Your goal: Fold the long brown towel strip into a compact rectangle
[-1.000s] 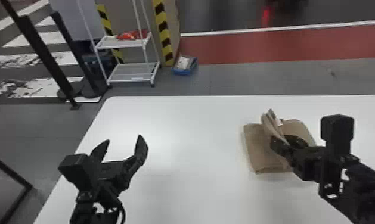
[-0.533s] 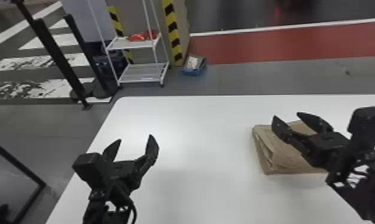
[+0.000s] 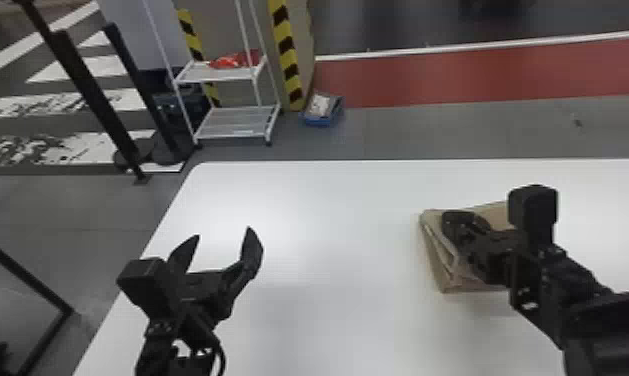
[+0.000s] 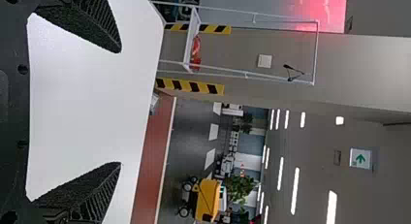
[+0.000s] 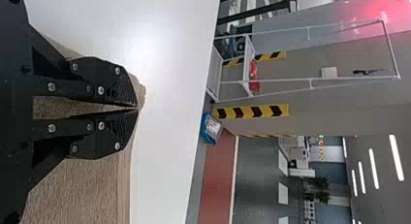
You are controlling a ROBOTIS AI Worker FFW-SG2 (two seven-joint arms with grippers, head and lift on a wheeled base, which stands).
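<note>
Two black grippers work above a white tabletop (image 3: 348, 225). The left gripper (image 3: 223, 233) waits over the near left part of it, fingers spread wide, close to the slanting side edge. Across a broad stretch of white surface, the right gripper (image 3: 450, 222) angles in from the right, its fingers closed together over the left part of the brown towel (image 3: 495, 215); whether cloth is pinched between them cannot be told.

The towel lies folded into a squarish packet on the right part of the tabletop, its layered edges showing along the left side. White surface extends to its left and beyond it, up to the straight far edge, which meets the side edge at a rounded corner.

Past the tabletop, a white wire rack (image 3: 238, 120) stands on the grey floor with a red item (image 3: 233, 61) on its upper shelf. A blue bin (image 3: 323, 117) sits just beside a yellow-and-black striped post (image 3: 285, 45), near a red floor strip (image 3: 478, 75).

Half a second earlier, the right gripper's fingers are parted above the towel; now they are together. The towel keeps its place and its folded outline.
</note>
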